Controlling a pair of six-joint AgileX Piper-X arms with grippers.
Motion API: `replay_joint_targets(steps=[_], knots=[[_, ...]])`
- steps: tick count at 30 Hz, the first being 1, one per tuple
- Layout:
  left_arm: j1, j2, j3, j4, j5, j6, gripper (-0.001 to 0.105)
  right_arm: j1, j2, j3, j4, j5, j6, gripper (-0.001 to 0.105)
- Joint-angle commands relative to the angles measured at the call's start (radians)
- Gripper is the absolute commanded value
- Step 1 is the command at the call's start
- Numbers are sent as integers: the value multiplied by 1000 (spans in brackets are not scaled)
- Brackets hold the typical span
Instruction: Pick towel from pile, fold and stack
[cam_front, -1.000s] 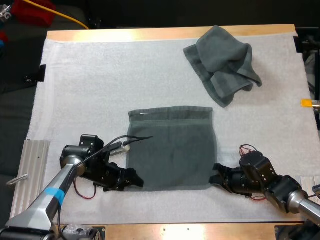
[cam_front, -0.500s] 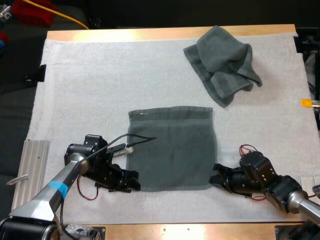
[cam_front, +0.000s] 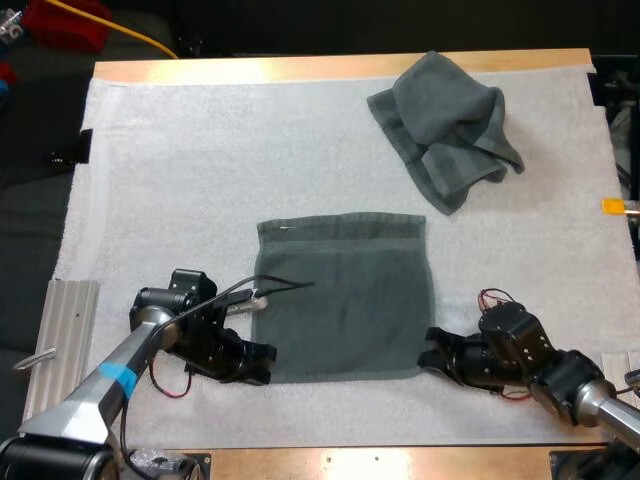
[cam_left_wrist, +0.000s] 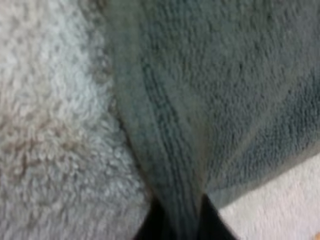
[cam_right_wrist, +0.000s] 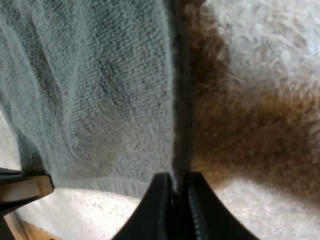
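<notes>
High view shows the flat dark grey-green terry towel on the white fleecy mat, lying between my two sets of fingers and stretching away beyond them. My left fingers pinch its near left corner, and my right fingers pinch its near right corner. Both arms sit equally close, so I judge the near hem should travel forward onto the far hem.

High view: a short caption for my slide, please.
Left hand and right hand pinch near corners of the flat towel; crumpled towel lies beyond.
</notes>
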Motion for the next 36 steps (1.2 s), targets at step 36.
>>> replay_joint_targets(steps=[36], knots=[[-214, -182, -76, 194, 31, 26, 0, 82, -217, -185, 391, 6, -35, 0]])
